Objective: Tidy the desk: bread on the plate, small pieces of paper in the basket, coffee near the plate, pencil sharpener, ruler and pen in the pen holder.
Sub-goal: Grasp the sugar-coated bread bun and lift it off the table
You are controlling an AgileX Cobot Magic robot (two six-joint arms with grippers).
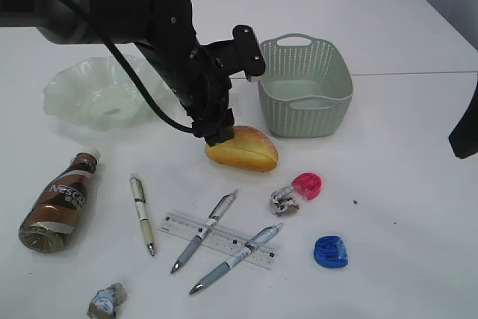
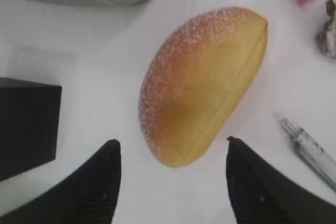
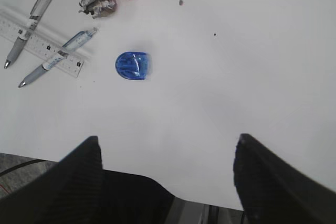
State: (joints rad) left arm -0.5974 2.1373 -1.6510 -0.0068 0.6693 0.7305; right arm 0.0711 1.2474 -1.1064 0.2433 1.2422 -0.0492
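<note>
The golden bread [image 1: 243, 149] [image 2: 205, 85] lies on the white desk [image 1: 403, 184] in front of the sage-green basket [image 1: 305, 84]. My left gripper [image 1: 219, 137] [image 2: 173, 148] stands open at its left end; the bun's tip sits below the fingers without touching them. The pale green plate [image 1: 93, 91] is at the back left, and the coffee [image 1: 60, 203] lies on its side at the left. The ruler [image 1: 216, 239] lies under two pens [image 1: 203, 231]. The pen holder [image 2: 26, 124] shows beside the bread. My right gripper [image 3: 165, 145] hangs open over bare desk.
A third pen [image 1: 142, 213] lies left of the ruler. A pink pencil sharpener [image 1: 307, 184] and a blue one [image 1: 330, 252] sit at the right, with crumpled paper [image 1: 284, 200] beside the pink one. Another paper scrap [image 1: 106, 302] lies at the front left.
</note>
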